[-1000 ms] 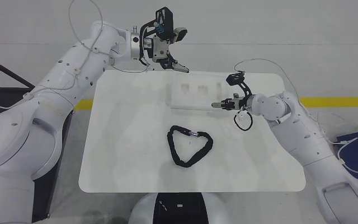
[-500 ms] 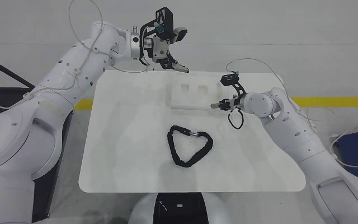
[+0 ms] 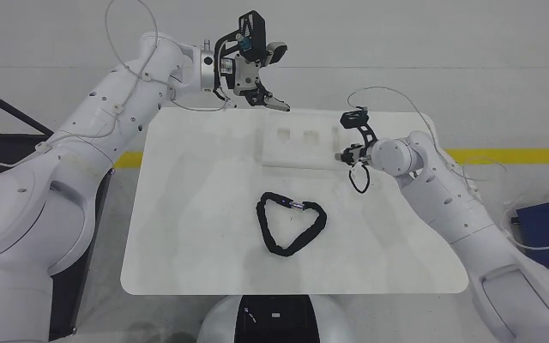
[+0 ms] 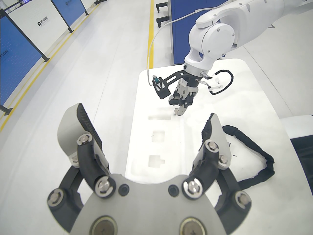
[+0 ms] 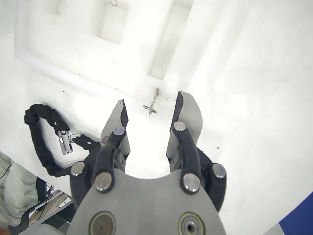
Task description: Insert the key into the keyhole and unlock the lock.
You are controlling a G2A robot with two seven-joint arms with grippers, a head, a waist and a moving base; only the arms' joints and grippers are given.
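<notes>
A small metal key (image 5: 153, 101) lies by the near edge of the white foam tray (image 5: 73, 57), just below a long slot. My right gripper (image 5: 151, 105) hovers over it, open, one finger on each side and neither touching. The black chain lock (image 3: 290, 225) is looped on the table in front of the tray. Its silver cylinder (image 5: 65, 144) faces the keyhole end toward me. My left gripper (image 4: 146, 121) is open and holds nothing, raised over the table's far edge (image 3: 266, 99). The right gripper (image 3: 345, 158) stands at the tray's right end.
The foam tray (image 3: 296, 141) has several recesses, one holding a small ring (image 5: 113, 1). The white table (image 3: 197, 240) has bare surface on both sides of the chain. A blue cabinet (image 4: 195, 5) stands on the floor beyond the table.
The right arm has swung its wrist round, so the gripper now points more steeply down at the tray's right end. The left arm has not moved.
</notes>
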